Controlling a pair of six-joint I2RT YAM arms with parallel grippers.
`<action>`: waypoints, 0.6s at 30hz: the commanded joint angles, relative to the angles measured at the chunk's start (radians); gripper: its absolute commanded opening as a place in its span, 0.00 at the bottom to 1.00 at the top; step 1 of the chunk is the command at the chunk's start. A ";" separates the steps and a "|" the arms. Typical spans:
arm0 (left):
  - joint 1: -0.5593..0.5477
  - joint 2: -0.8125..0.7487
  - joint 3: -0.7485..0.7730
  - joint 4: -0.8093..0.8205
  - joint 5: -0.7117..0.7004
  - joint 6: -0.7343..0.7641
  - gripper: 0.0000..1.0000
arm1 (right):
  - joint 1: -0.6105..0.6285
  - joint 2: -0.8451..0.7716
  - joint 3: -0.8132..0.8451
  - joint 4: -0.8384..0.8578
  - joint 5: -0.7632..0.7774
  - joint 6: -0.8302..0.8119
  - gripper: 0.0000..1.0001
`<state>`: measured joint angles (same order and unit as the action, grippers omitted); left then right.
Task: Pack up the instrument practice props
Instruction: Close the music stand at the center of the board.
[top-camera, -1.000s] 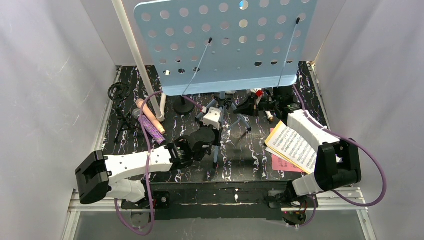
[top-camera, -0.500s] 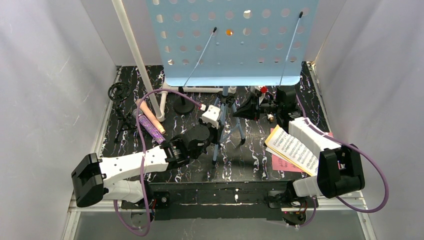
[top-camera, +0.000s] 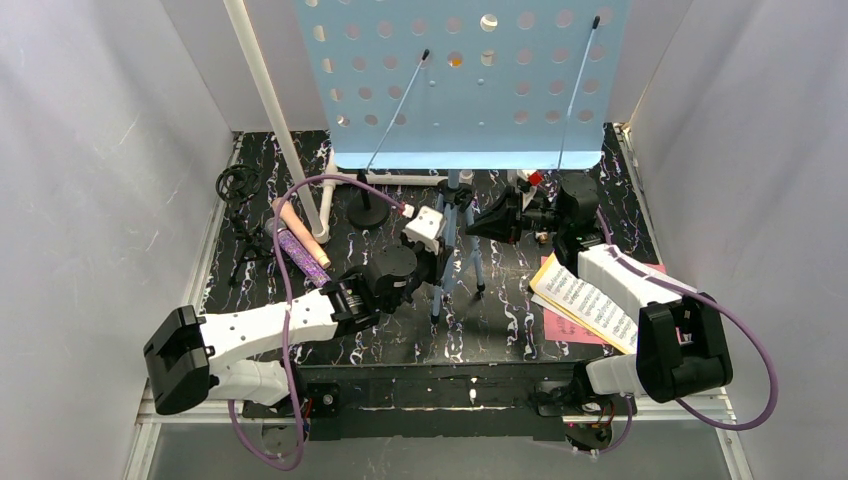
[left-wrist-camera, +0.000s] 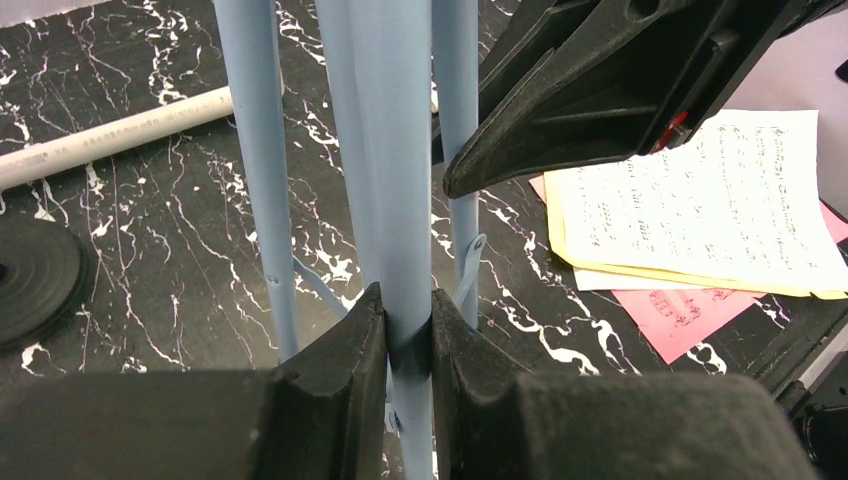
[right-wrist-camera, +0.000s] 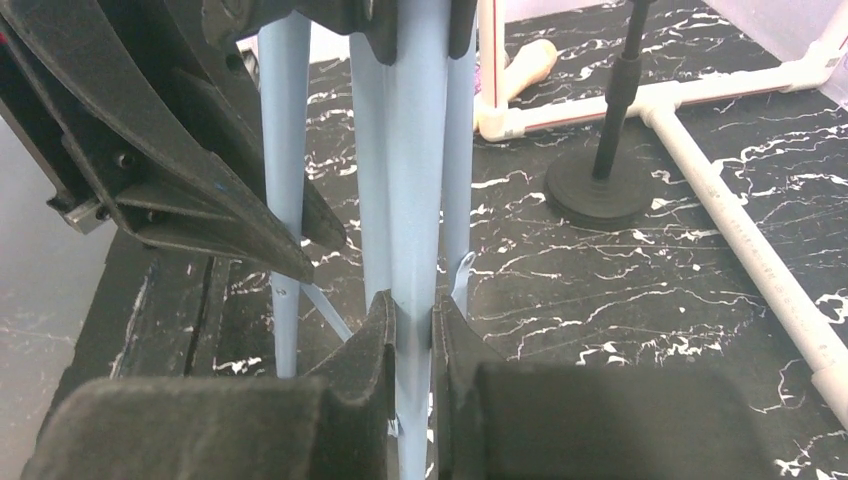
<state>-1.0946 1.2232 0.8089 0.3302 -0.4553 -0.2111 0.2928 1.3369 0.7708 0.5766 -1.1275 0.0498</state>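
Note:
The light-blue music rack (top-camera: 460, 80) stands upright at the back, its perforated desk over three narrow blue legs. My left gripper (top-camera: 438, 268) is shut on one of its legs, fingers pressed on both sides (left-wrist-camera: 408, 330). My right gripper (top-camera: 474, 226) clamps another leg from the other side (right-wrist-camera: 410, 325). The pink microphone (top-camera: 300, 222) and glittery purple microphone (top-camera: 303, 255) lie at the left. White sheet-music pages (top-camera: 590, 295) rest on a pink page (top-camera: 570, 328) at the right. A black tripod mount (top-camera: 240, 215) and round-base mount (top-camera: 368, 212) stand behind.
A white pipe frame (top-camera: 275, 110) rises at the back left, with bars along the black marbled table (top-camera: 500, 320). White walls close in on both sides. Purple cables loop from both arms.
The rack's desk has swung from tilted to upright and risen, and its legs have drawn closer together. Both grippers shifted slightly with the legs.

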 joint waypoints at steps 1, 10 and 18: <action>0.008 0.007 0.068 0.079 0.016 0.092 0.00 | -0.009 -0.058 0.002 0.354 -0.010 0.139 0.01; 0.008 0.050 0.084 0.100 0.066 0.124 0.00 | -0.006 -0.071 -0.051 0.450 -0.005 0.187 0.01; 0.008 0.026 -0.015 0.107 0.071 0.084 0.00 | -0.006 -0.104 -0.046 0.149 -0.036 -0.042 0.01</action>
<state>-1.0878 1.2869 0.8368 0.3740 -0.3851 -0.1455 0.2829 1.3159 0.6765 0.7372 -1.1164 0.1703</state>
